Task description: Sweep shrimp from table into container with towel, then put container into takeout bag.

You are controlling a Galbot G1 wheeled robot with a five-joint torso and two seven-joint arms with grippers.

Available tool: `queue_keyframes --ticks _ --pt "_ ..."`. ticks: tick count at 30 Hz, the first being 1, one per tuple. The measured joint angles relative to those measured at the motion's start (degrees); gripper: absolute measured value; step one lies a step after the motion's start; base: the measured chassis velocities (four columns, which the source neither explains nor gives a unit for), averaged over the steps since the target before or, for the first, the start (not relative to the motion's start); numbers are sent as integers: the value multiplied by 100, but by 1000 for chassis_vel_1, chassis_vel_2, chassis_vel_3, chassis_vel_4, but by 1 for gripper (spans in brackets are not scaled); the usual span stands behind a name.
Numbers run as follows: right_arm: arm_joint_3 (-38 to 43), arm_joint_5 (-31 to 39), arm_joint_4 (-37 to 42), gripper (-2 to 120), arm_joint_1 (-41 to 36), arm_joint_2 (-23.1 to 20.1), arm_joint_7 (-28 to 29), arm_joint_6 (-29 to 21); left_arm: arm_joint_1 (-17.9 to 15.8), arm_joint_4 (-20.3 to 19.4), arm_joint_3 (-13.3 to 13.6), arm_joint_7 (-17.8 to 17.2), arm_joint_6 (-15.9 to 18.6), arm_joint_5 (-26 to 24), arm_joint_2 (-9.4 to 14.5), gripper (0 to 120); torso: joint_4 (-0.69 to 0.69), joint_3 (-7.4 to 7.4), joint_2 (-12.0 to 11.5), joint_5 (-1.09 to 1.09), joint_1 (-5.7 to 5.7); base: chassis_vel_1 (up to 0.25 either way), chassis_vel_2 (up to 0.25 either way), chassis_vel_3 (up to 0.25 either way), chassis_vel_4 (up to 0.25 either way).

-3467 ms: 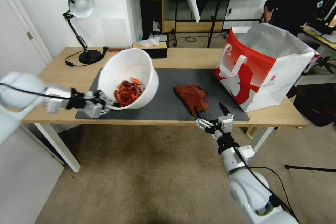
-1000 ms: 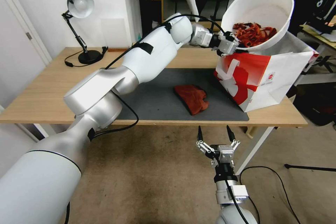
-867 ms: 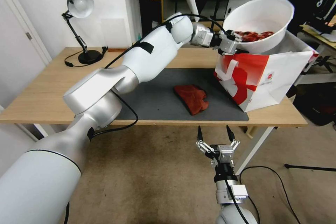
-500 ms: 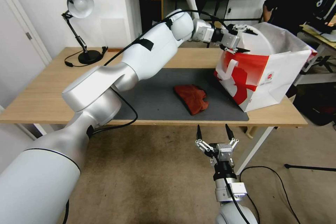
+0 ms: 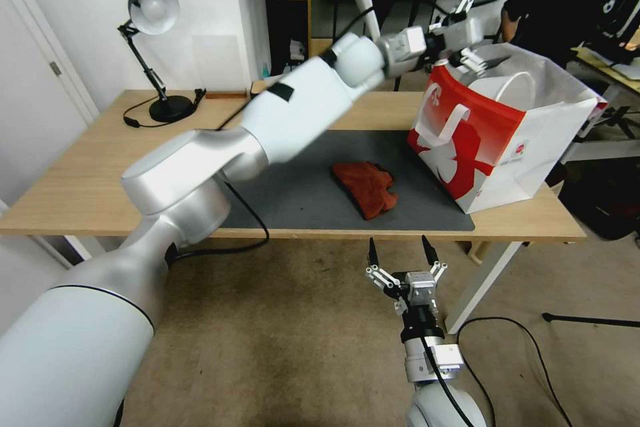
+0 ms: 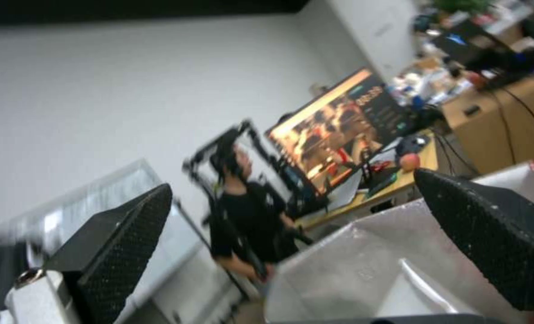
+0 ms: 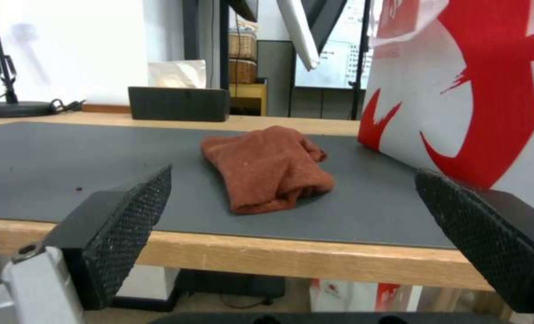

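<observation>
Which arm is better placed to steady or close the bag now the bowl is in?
Left, probably. The left tool hangs open right above the takeout bag, where the container sits. The right tool is open too, but low in front of the table edge, nearer the towel.

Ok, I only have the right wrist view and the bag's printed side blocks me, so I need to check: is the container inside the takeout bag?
Observer: Yes. In the head view the container sits inside the takeout bag, with its white rim below the bag's top edge.
Operator: Is the left gripper holding it?
Observer: No. The left gripper is open above the bag's rim, apart from the container, with nothing between its fingers.
</observation>
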Motion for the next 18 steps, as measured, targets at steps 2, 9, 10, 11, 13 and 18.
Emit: queue_keyframes --ticks 2,9,10,11,13,18 --pt "-1 1 -1 100 1 -1 0 0 5 -14 7 -30 30 -36 0 100 1 0 0 0 0 0 0 0 0" --pt "-23 13 -6 100 6 -30 -9 -1 196 -602 228 -1099 1028 -1103 2 100 0 0 0 -2 1 0 0 0 0" --pt "-31 18 -6 100 13 -39 -11 -1 268 -855 292 -1474 1379 -1415 31 100 -5 0 0 -2 0 0 0 0 0" --pt "-44 24 -6 100 19 -48 -13 -2 346 -1132 335 -1773 1696 -1717 123 100 -8 -1 1 0 0 0 0 0 0" --pt "-47 30 -7 100 18 -60 -14 -3 443 -1494 363 -2097 2087 -2058 306 100 -6 0 0 0 0 0 0 0 0" --pt "-51 37 -6 100 -26 -86 -34 -4 1022 -2869 286 -3007 3068 -2824 1342 100 3 -1 0 -4 0 0 0 0 0"
